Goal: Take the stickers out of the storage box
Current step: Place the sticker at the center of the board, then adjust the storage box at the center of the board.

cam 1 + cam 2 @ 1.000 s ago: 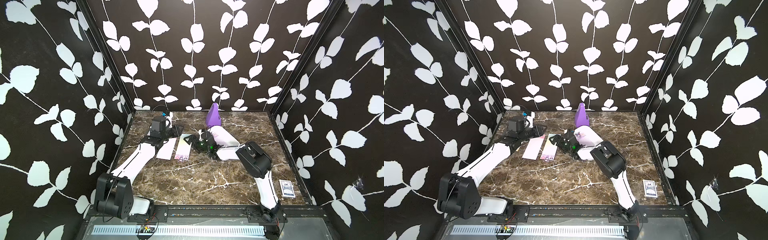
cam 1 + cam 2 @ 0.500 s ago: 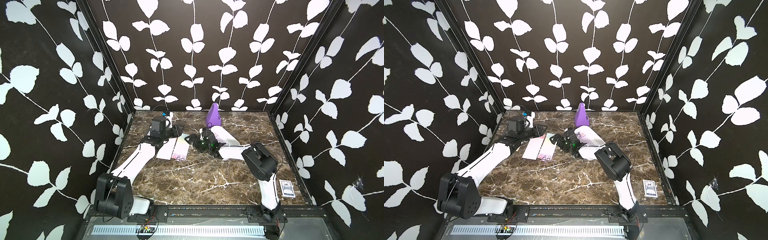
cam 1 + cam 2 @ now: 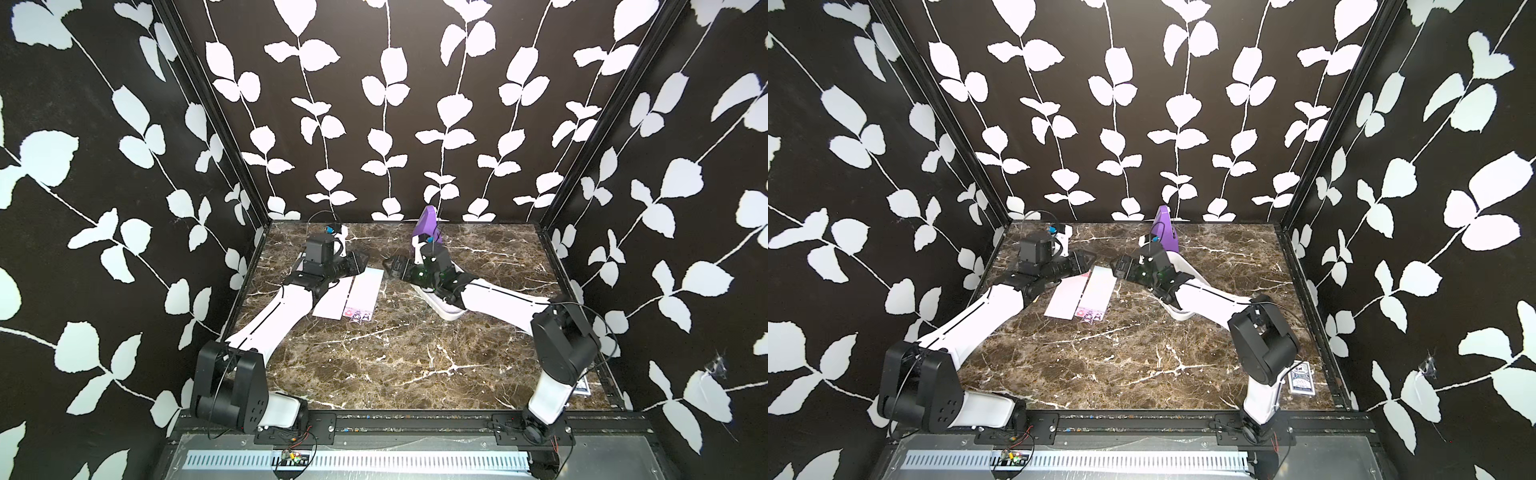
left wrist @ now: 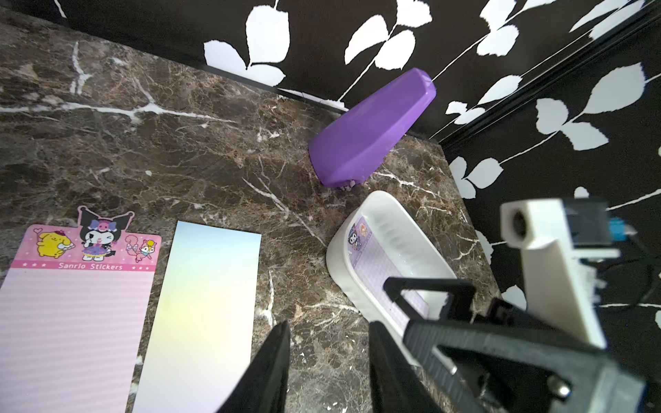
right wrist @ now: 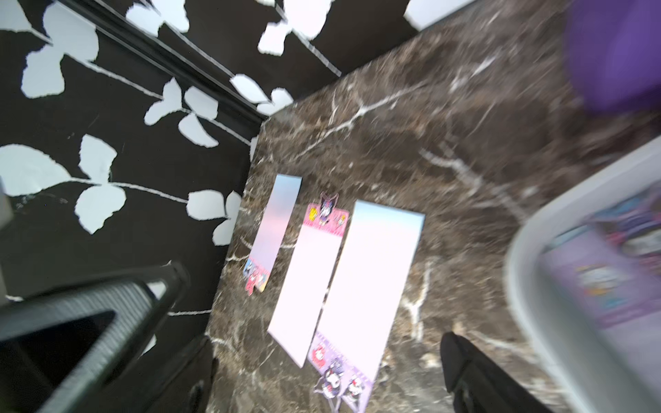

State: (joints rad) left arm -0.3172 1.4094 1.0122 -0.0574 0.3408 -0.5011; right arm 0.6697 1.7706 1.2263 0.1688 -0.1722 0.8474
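Three stickers lie side by side on the marble at the back left: a pastel strip (image 5: 275, 221), a pink sheet (image 5: 307, 282) and a wide pale sheet (image 5: 368, 279); two show in both top views (image 3: 361, 297) (image 3: 1077, 297). The white storage box (image 3: 446, 309) (image 4: 343, 264) lies right of them, half under my right arm, with a lilac sticker (image 4: 375, 257) inside. My left gripper (image 4: 329, 325) hovers open and holds nothing, over bare marble between the pale sheet (image 4: 204, 304) and the box. My right gripper (image 5: 327, 357) stands wide open and holds nothing, beside the box's back end (image 3: 388, 266).
A purple pyramid-shaped object (image 3: 426, 228) stands at the back wall just behind the box. A blue-patterned card pack (image 3: 1302, 376) lies at the front right, by my right arm's base. Black leaf-patterned walls close in three sides.
My right arm's elbow has dropped and swung out to the right, and its gripper has shifted slightly toward the back. The left arm has not moved, but the pale sheet has shifted slightly left, up against the pink sheet.
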